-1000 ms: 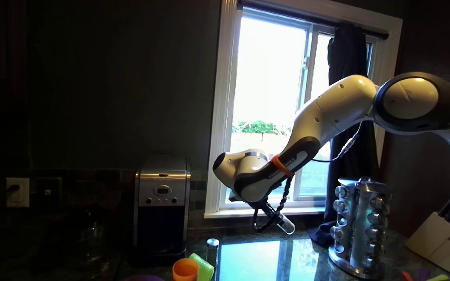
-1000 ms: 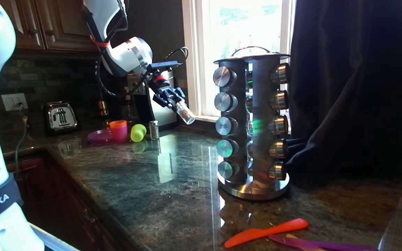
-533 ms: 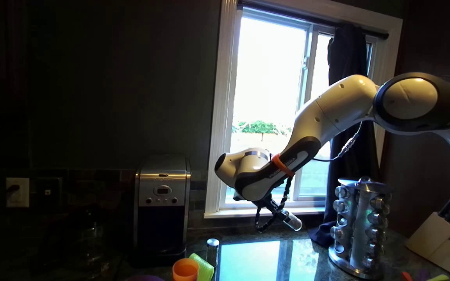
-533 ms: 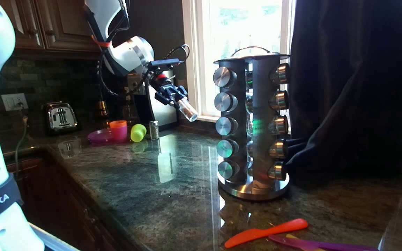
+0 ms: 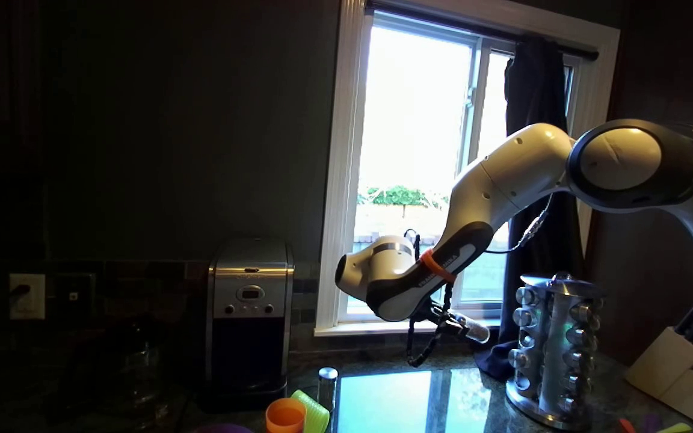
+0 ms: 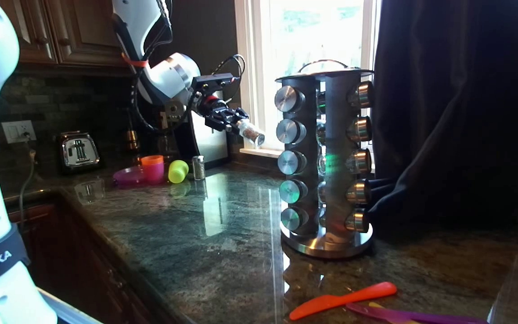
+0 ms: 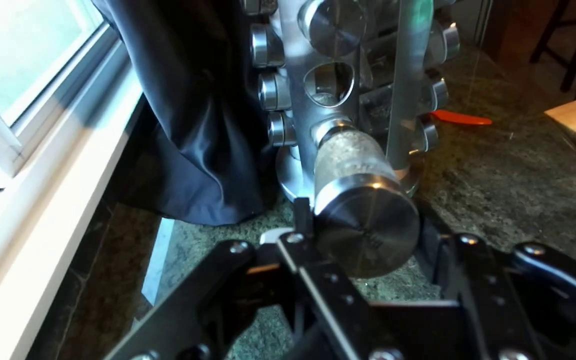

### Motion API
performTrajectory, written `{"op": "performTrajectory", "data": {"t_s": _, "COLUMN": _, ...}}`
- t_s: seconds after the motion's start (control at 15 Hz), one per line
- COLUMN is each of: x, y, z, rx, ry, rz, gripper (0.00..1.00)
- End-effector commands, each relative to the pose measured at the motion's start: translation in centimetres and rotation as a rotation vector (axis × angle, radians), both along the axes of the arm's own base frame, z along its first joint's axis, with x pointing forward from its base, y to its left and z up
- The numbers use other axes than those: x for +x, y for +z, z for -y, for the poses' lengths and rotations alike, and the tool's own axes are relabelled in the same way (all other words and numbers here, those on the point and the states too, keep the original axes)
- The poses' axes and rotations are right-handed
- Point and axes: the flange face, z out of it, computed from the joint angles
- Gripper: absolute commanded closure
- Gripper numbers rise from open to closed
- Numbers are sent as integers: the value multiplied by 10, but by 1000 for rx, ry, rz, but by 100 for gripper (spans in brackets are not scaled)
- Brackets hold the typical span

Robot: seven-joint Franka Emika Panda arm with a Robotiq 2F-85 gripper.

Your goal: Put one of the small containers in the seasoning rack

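Note:
A small container point(image 6: 253, 133), a clear jar with a silver cap, is held at its cap end by my gripper point(image 7: 366, 225). The jar is tilted, its glass end pointing forward and down toward the rack, in the air above the counter. Its cap faces the camera in the wrist view. The seasoning rack point(image 6: 343, 117) stands upright, apart from the jar. In the wrist view the rack point(image 7: 299, 100) shows one round opening point(image 7: 329, 84) with no cap in it, between two capped jars. The twin container point(image 6: 199, 168) stands upright on the counter, also visible here point(image 5: 328, 385).
A green cup point(image 6: 178, 172), an orange-pink cup point(image 6: 153, 170) and a purple plate point(image 6: 127, 176) lie near the twin. A coffee maker point(image 5: 250, 313) stands behind. A dark curtain point(image 7: 203, 125) hangs beside the rack. Plastic knives point(image 6: 344, 300) and a knife block point(image 5: 677, 373) are nearby.
My gripper has carried the jar toward the rack and slightly up, rightward in both exterior views. The jar has tipped nearer to level. The rack and the twin have not moved.

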Motion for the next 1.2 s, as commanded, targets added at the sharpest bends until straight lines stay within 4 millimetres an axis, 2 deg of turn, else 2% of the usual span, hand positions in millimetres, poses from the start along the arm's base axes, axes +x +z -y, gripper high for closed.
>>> {"op": "performTrajectory", "data": {"t_s": 0.0, "x": -2, "y": -20, "z": 7, "rx": -61, "ry": 40, "rz": -58, "gripper": 75}}
{"op": "performTrajectory", "data": {"t_s": 0.4, "x": -2, "y": -39, "z": 25, "rx": -94, "ry": 56, "rz": -111, "gripper": 75}}
{"op": "performTrajectory", "data": {"t_s": 1.13, "x": -16, "y": -52, "z": 64, "rx": -143, "ry": 47, "rz": -197, "gripper": 75}}
